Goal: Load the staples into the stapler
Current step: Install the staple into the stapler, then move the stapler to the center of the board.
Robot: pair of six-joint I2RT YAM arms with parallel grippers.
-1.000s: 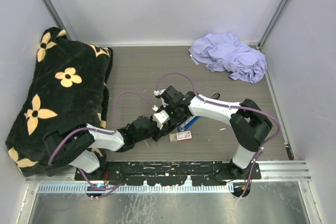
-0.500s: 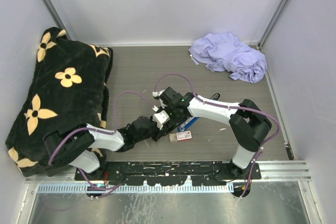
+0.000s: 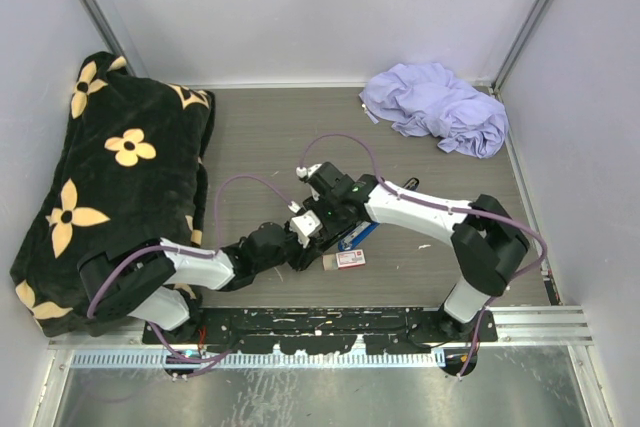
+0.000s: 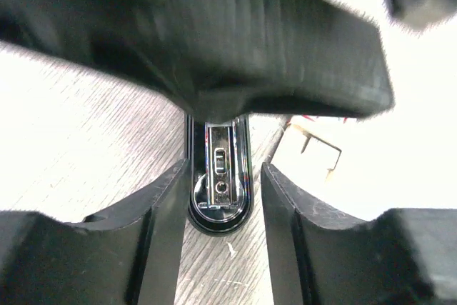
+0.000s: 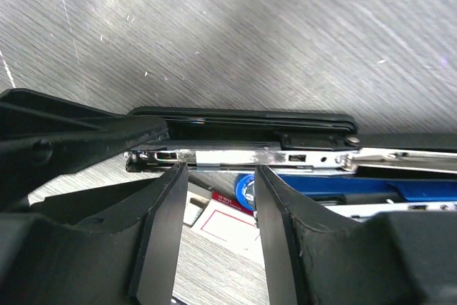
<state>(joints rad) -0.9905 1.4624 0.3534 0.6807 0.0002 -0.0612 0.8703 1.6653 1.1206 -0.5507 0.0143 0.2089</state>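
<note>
Between the left jaws, the rounded end of the black stapler is lying on the table, its shiny metal plate facing up. Those jaws are standing partly open, sitting close on either side of that end with a sliver of gap showing, so they are not clamping it. A big dark blurred shape is hanging just above them, filling the upper part of the left wrist view.

Just past the tips of the right jaws, the stapler's silver rail is running crosswise under a long black bar. The right jaws are standing apart too, holding nothing. Through the gap between the right fingers, the staples are showing, a small white box with a red label. It is lying flat on the table just beside a blue stapler and is gripped by neither arm.

From above, both sets of jaws are crowding together over the black stapler. The box is sitting just right of the left jaws, nearer the arm bases than the right jaws. A flowered black blanket is lying well off to the left, and a purple cloth is lying far beyond the right jaws.
</note>
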